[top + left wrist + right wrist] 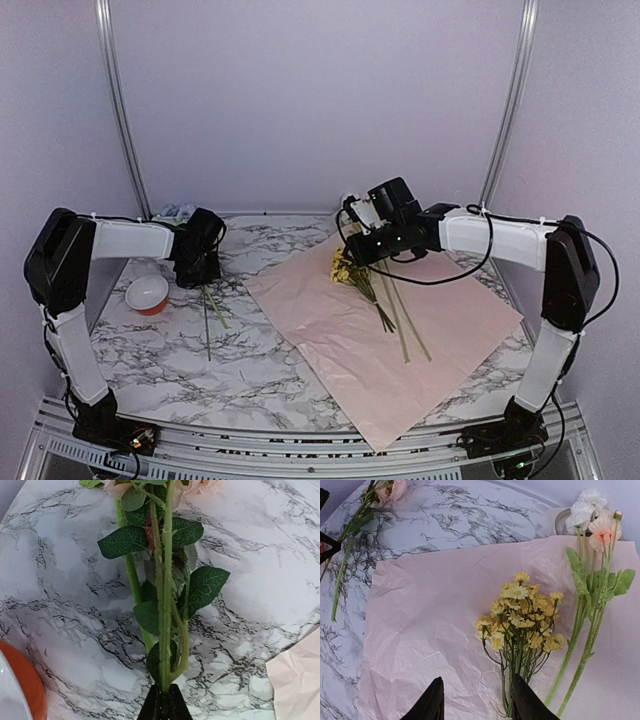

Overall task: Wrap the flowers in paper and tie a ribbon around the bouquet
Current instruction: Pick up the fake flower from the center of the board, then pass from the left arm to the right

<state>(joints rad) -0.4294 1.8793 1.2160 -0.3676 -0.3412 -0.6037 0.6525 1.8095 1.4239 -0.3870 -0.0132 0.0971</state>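
Observation:
My left gripper (162,702) is shut on a leafy green flower stem (165,605) over the marble, left of the paper; seen from above, the left gripper (200,265) has stems (210,310) trailing below it. A paler stem (132,580) lies beside the held one. The pink paper (400,350) lies spread at centre right. A yellow bunch of flowers (522,615) and two long stems with white and peach blooms (585,625) rest on the paper (430,620). My right gripper (477,687) stands open, the yellow bunch's stems beside its right finger (520,695). The ribbon is out of view.
A red-and-white bowl (147,293) sits just left of the left gripper, and its orange side (22,685) shows in the left wrist view. A small pale heap (175,210) lies behind the left arm. Metal posts (120,100) stand at the back corners.

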